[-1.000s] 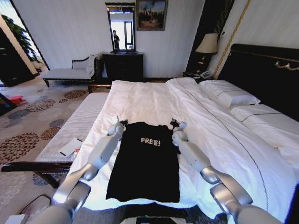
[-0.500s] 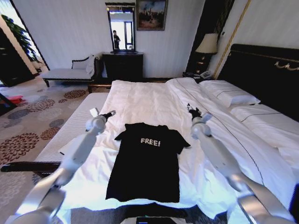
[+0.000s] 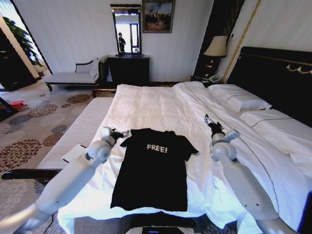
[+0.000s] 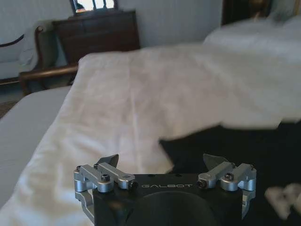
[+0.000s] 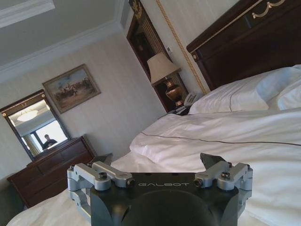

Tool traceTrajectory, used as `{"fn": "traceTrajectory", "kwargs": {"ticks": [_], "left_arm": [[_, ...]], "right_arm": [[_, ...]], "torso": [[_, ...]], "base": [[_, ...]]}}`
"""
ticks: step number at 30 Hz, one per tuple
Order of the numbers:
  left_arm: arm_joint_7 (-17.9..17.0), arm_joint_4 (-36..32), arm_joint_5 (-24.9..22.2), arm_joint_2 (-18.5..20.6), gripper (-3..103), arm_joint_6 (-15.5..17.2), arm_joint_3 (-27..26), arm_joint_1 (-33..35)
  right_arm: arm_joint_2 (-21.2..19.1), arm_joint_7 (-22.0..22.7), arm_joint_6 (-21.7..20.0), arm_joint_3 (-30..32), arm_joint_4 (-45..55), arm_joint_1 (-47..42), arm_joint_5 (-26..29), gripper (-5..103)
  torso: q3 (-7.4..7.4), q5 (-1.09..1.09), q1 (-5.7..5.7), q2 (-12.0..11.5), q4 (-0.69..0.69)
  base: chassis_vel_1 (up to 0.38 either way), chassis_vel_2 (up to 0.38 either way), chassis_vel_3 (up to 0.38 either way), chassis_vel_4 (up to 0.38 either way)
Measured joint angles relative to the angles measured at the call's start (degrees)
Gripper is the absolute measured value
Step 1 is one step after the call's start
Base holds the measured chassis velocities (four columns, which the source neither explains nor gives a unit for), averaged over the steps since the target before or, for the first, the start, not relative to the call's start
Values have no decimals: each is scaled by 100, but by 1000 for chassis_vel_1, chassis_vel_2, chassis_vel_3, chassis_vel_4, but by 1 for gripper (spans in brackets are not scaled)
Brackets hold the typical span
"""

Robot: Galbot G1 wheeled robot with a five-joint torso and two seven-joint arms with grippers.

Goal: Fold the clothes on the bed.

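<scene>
Lying flat lengthwise, black T-shirt (image 3: 152, 168), collar toward far bed (image 3: 161, 105) edge

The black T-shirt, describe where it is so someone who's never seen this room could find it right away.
Start at the large double bed with white sheets and a tall dark wooden headboard. Near its foot, between the left gripper and the right gripper, a black short-sleeved cotton T-shirt lies flat. It is the only dark item on the white bedding, with small white "FREE!" lettering on the chest.
</scene>
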Motion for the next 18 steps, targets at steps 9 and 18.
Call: {"fn": "traceTrajectory", "kwargs": {"ticks": [9,18], "left_arm": [[-276,426,-108,-223,100,420,583,-380],[-336,975,-57,-589,100,448,1220,-678]], "right_arm": [[61,8,-9,96,-55,-87,0,100],[137,17,-9,8,-262,17,-59,100]], "torso": [[0,0,0,0,-1],[0,-2,0,-2,1]], "base": [[0,0,0,0],[0,0,0,0]]}}
